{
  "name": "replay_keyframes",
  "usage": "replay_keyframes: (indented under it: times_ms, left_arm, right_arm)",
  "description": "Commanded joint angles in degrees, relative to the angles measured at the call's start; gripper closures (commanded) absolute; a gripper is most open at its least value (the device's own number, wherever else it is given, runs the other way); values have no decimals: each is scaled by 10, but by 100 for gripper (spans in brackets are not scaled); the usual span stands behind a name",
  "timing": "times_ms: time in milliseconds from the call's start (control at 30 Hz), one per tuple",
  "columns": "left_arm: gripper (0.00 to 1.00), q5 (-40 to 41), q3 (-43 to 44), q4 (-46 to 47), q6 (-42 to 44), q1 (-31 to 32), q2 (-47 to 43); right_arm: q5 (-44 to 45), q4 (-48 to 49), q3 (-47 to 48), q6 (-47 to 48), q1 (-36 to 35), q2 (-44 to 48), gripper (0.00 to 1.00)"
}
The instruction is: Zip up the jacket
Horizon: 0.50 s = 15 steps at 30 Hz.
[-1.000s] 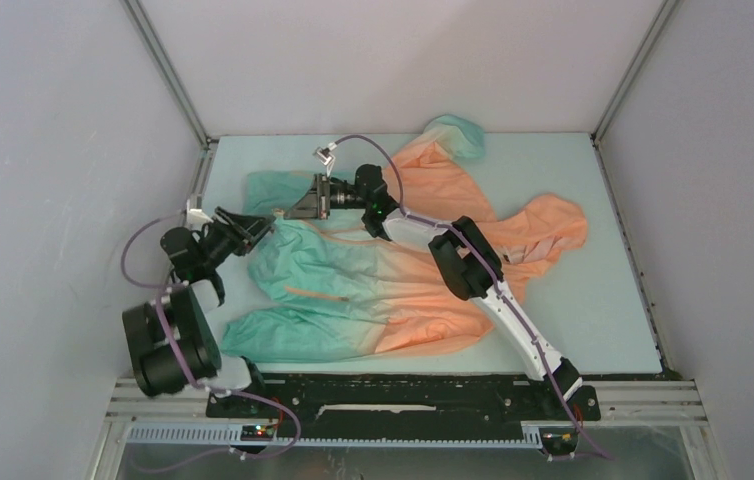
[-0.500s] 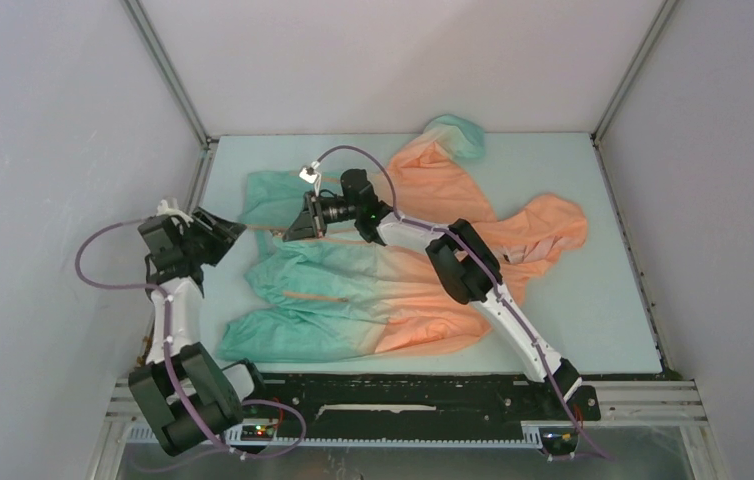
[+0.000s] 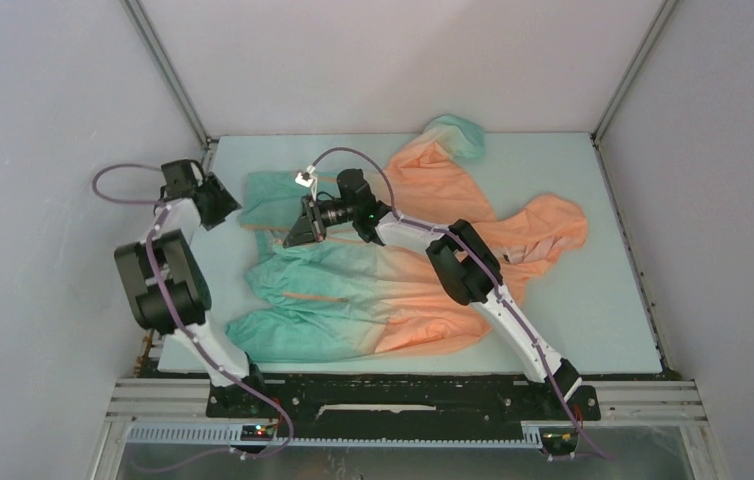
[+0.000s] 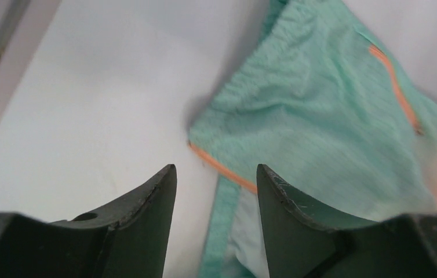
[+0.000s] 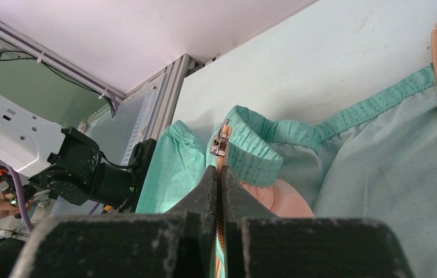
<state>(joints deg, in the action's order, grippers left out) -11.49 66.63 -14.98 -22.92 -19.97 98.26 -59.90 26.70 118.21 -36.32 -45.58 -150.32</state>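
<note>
- The left arm [image 3: 158, 285] and the right arm [image 3: 518, 325] were built of white links joined by bulky black joints.
- A thin purple cable [image 3: 123, 167] ran along each arm.
- The left gripper [image 4: 216, 171] had dark, curved, tapering fingers [image 4: 141, 214].
- The right gripper [image 5: 219, 171] had black, rough-grained fingers [image 5: 239, 200].

Left black 2-finger gripper [image 4: 216, 174]: jaws parted, empty; arm folded toward far-left corner. Right black 2-finger gripper [image 5: 220, 171]: jaws pinched on teal-orange jacket [image 3: 353, 290] zip edge; arm extended forward-left.
</note>
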Motion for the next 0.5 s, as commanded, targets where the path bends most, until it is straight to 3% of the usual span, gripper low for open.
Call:
replay_keyframes:
  times_ms: [0, 233, 467]
  left_arm:
    - [43, 85, 127, -65, 80, 38, 80]
    - [40, 143, 221, -113, 149, 98, 142]
    - [33, 101, 298, -190, 226, 111, 193]
  right_arm:
    - [-13, 0, 15, 18, -4, 30, 100]
    - [-13, -11, 17, 27, -6, 30, 100]
    - [-19, -5, 5, 27, -6, 38, 100]
